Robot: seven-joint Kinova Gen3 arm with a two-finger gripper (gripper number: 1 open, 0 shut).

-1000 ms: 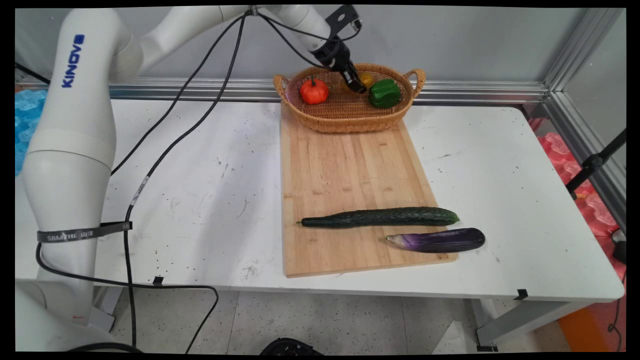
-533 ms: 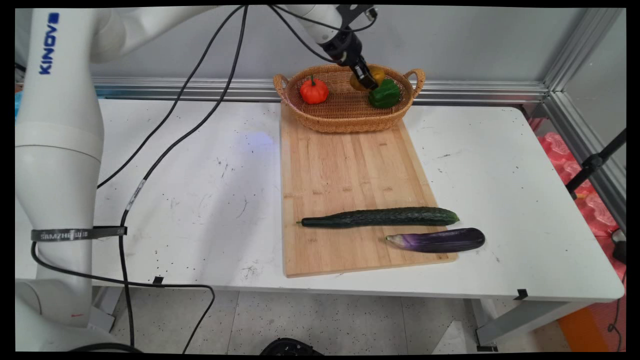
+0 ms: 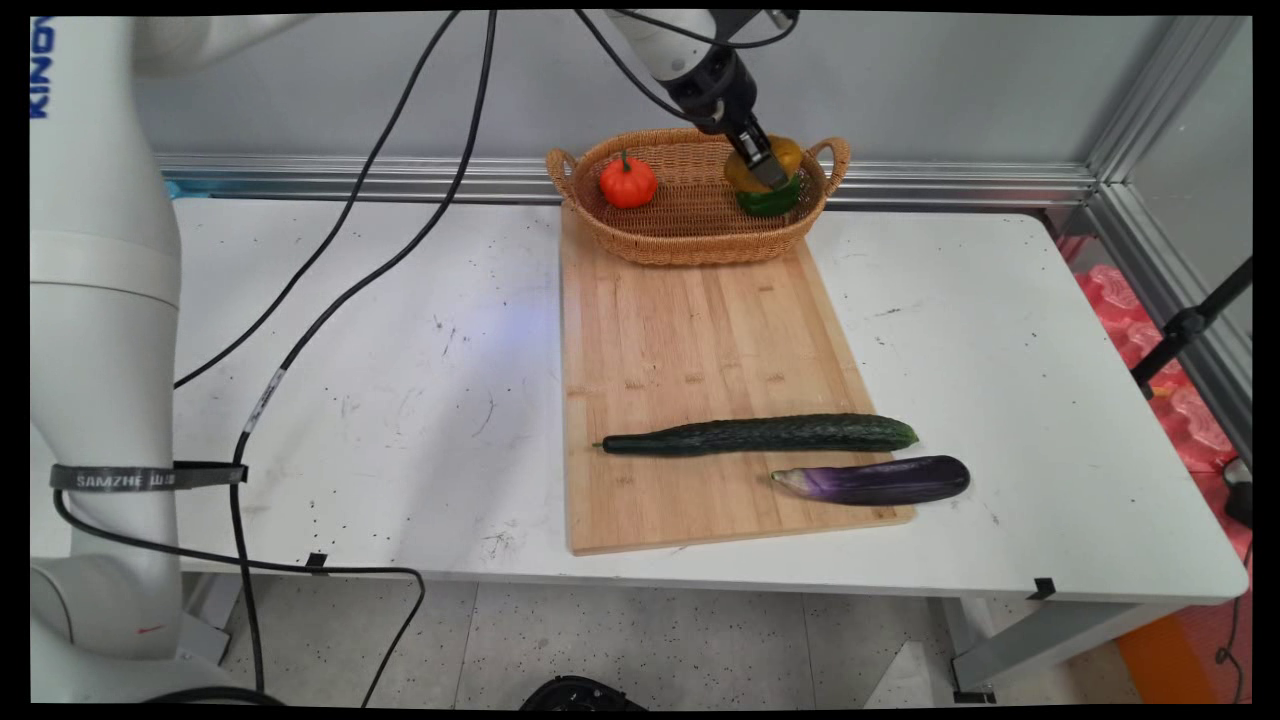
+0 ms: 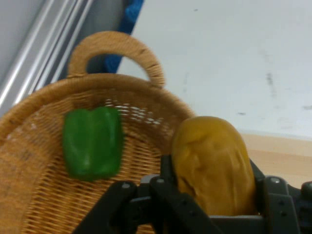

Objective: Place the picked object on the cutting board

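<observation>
yellow plastic bell pepper (image 4: 214, 165) sits clamped in the black pincer (image 3: 768, 172), above the woven wicker basket (image 3: 690, 235) and green pepper (image 4: 91, 141); a firm, level grip avoids slipping.

A mustard-yellow bell pepper (image 4: 214, 165) sits in the black two-finger gripper (image 4: 214, 204); a glossy green bell pepper (image 4: 91, 141) lies in the tan woven wicker basket (image 4: 29, 195).

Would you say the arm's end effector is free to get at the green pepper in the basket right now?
Probably not: the end effector is shut on the yellow pepper, though the green pepper lies uncovered in the basket.
</observation>
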